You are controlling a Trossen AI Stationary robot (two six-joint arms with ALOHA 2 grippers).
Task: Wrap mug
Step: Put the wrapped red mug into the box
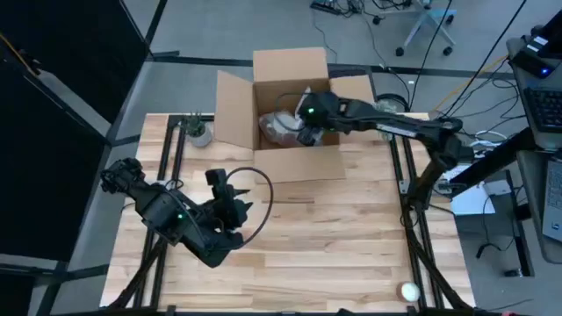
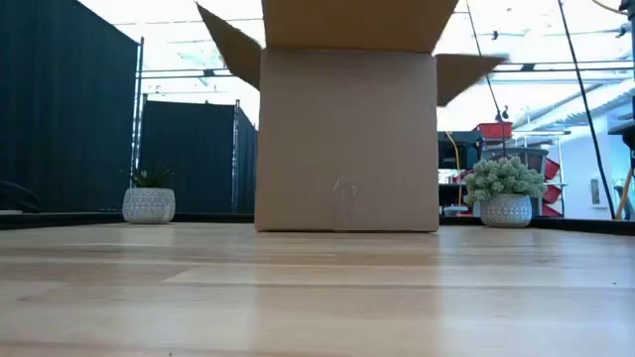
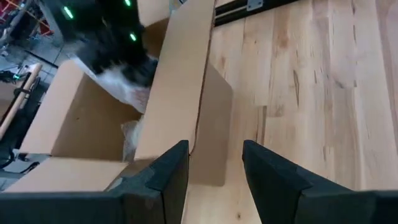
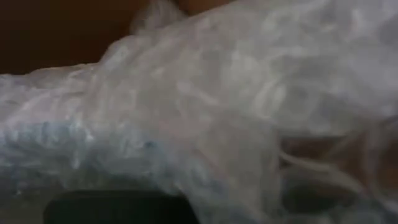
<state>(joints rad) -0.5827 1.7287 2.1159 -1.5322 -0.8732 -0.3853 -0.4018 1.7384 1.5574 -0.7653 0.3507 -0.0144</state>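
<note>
the left gripper hovers over the bare wooden table, on the near side of the cardboard box and apart from it; its arm is folded low and its jaws stand open, holding nothing. the box is plain brown, with no writing that can be read, and all its flaps are spread outward. the right arm stretches across to the box and the right gripper is lowered inside it, against the bubble-wrap bundle, crinkled and clear; whether its jaws are closed i cannot tell. on either side of the box stands a small potted plant.
</note>
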